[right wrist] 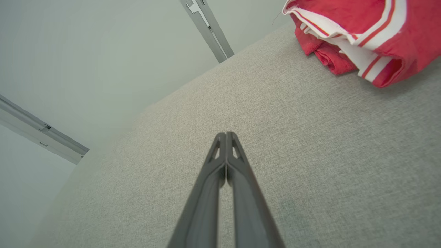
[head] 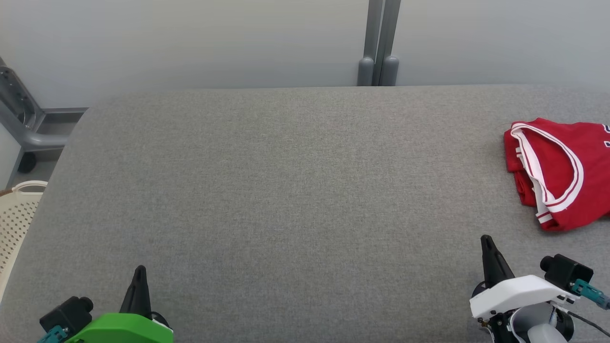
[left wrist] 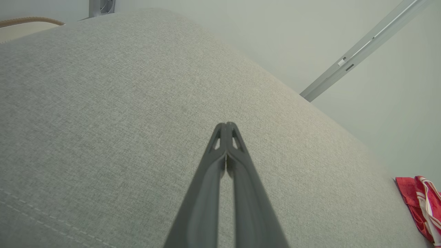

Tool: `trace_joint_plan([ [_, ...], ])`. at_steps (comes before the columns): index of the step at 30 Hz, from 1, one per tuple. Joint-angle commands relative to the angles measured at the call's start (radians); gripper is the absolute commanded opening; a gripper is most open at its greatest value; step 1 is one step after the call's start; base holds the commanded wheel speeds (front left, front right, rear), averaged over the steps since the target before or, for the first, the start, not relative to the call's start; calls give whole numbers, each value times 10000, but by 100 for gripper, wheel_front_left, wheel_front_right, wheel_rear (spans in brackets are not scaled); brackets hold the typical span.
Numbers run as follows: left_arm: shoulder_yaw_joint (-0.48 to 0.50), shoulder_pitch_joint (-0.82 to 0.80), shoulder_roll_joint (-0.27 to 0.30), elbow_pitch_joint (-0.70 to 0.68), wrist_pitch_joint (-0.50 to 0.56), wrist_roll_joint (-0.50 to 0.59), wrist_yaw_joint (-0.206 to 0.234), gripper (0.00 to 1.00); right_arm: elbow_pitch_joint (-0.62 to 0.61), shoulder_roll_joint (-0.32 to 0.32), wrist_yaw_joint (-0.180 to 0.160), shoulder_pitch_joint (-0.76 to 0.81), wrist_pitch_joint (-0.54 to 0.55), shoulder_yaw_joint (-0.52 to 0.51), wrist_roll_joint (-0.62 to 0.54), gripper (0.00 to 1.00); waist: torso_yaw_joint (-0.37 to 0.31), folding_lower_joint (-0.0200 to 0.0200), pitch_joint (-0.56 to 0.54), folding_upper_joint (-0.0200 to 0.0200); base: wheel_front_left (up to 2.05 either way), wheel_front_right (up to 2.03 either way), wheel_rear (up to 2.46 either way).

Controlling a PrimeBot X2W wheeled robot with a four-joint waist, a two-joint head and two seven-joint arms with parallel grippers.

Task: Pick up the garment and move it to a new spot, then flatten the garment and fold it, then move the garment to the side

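A red garment [head: 562, 171] with white and red trim lies folded at the far right of the grey padded table [head: 295, 190], partly cut off by the frame edge. It also shows at the top right of the right wrist view as the garment [right wrist: 372, 31] and as a sliver of garment [left wrist: 420, 206] in the left wrist view. My right gripper [head: 487, 240] is shut and empty, a little in front of the garment and apart from it; its tips [right wrist: 226, 134] meet. At the lower left my left gripper [head: 139, 270] is shut, empty [left wrist: 226, 124], far from the garment.
A cream perforated laundry basket [head: 16, 219] stands off the table's left edge. Grey metal posts [head: 379, 43] rise behind the far edge against a pale wall, and a grey frame [head: 24, 124] sits at the far left. Bare grey fabric spans the table's middle.
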Motion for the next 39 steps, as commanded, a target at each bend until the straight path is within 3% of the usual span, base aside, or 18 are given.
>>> trace_joint_plan([
  [1,117,-375,16,-89,103,-356,-84,0,-226,-55,2,-189,74,-60,422,0,-5,0,3,0,0,0,0],
  [39,924,-1370,-449,94,1507,-4217,-520,0,-914,-82,2,-283,1186,-535,5266,0,-147,0,78,0,0,0,0],
])
